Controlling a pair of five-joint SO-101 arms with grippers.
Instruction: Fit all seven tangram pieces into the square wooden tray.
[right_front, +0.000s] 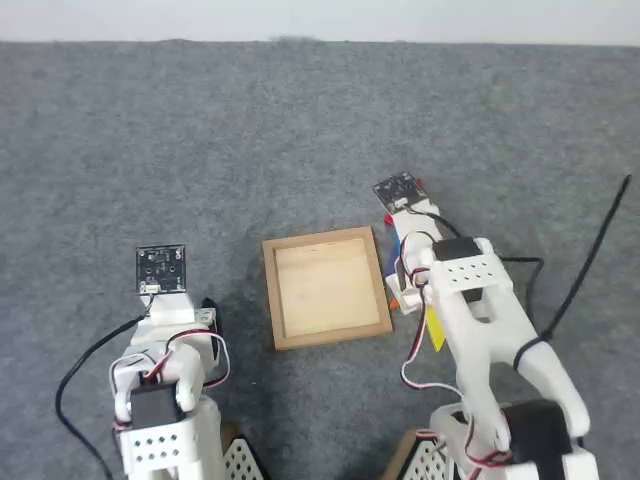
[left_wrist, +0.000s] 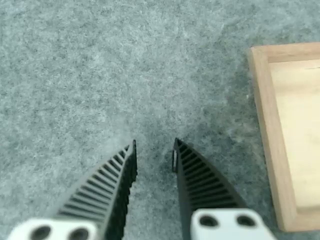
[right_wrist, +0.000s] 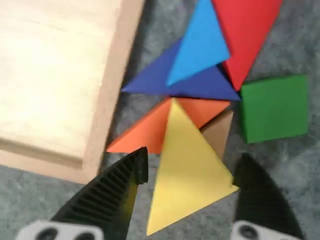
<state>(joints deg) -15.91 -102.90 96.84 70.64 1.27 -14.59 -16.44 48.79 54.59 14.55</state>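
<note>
With the tray empty at the middle of the table, the right pincer, spread apart, straddles the yellow triangle atop the pieces just beside it toward the table's right edge, and likely needs to close next; the left pincer gapes over bare table.

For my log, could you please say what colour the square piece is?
The square piece is green, best seen in the right wrist view.

Grey felt-like mat underneath everything; pale strip along far edge, possibly wall.

Spread wide, the right gripper straddles a yellow triangle overlapping an orange triangle, near a navy triangle, cyan triangle, red triangle, green square and the wooden tray.
</note>
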